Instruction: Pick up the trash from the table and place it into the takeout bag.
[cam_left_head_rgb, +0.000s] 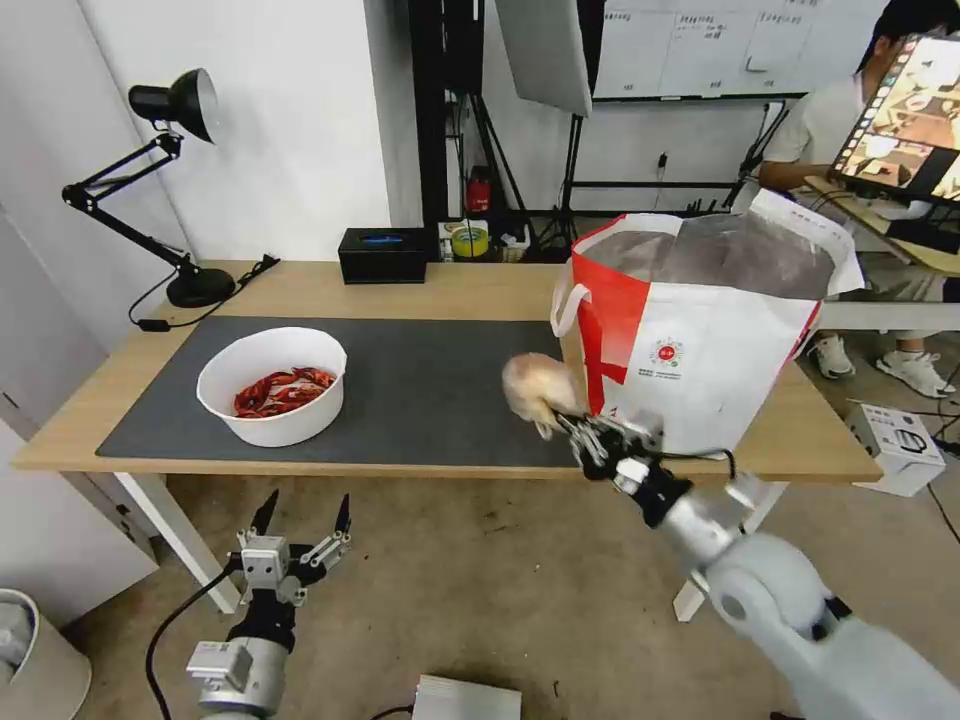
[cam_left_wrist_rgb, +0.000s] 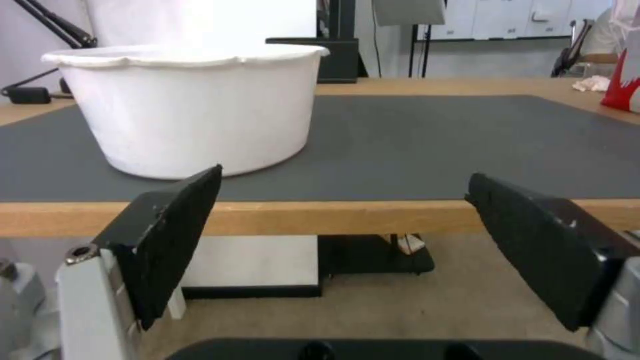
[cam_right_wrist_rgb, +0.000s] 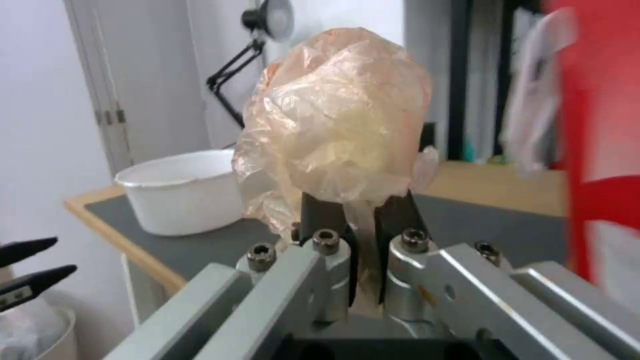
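My right gripper (cam_left_head_rgb: 562, 418) is shut on the beige plastic-wrapped lump (cam_left_head_rgb: 536, 388), held above the mat's near right part, just left of the takeout bag (cam_left_head_rgb: 700, 330). In the right wrist view the lump (cam_right_wrist_rgb: 340, 125) bulges above the closed gripper (cam_right_wrist_rgb: 363, 217), with the bag's red side (cam_right_wrist_rgb: 600, 150) close beside it. The white bowl of red crayfish shells (cam_left_head_rgb: 270, 385) stands on the dark mat (cam_left_head_rgb: 430, 380) at the left of the table (cam_left_head_rgb: 450, 290). My left gripper (cam_left_head_rgb: 305, 515) is held open in front of the table's front edge, facing the bowl (cam_left_wrist_rgb: 193, 110). A crumpled white tissue (cam_left_wrist_rgb: 590, 84) lies by the bag.
A black desk lamp (cam_left_head_rgb: 180, 180) stands at the far left corner and a black tissue box (cam_left_head_rgb: 383, 255) at the back edge. On the floor are a white bin (cam_left_head_rgb: 30, 650) at the left and a white box (cam_left_head_rgb: 895, 440) at the right.
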